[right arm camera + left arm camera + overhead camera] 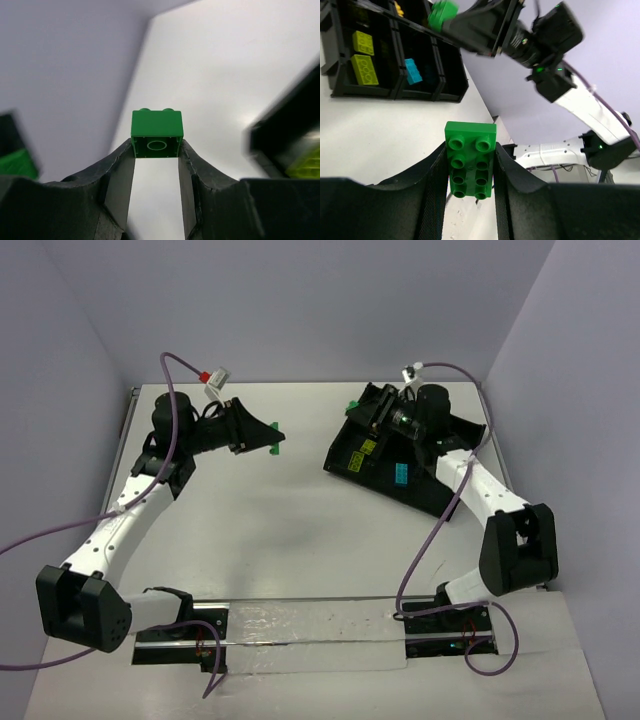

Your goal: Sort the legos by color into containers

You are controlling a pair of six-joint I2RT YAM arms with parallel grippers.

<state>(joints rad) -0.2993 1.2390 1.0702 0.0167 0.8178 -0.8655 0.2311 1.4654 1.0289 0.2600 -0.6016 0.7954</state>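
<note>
I am watching the left gripper (470,151) pinching a long green brick (470,162). Its two fingers are pressing on the brick's long sides, and the studs are facing the wrist camera. From above, this gripper is hanging over the far left part of the white table (300,520), well apart from the black tray (395,93). The brick is sticking out past the fingertips, clear of the tabletop.

The right gripper (157,148) is also gripping a brick, a short green one (157,131), with a finger pressed on each side. The hollow underside is facing its camera and two studs are showing at the top edge. In the overhead view this gripper is hovering at the far left corner of the tray, with the short green brick showing just beyond the rim.

The tray is lying at an angle on the right half of the table. In the left wrist view, two yellow bricks (364,56) are lying in one compartment. A cyan brick (413,71) is lying in the compartment just beside it. The next compartment along is too dark for me to read. In the right wrist view the tray is showing only as a blurred edge on the right.
</note>
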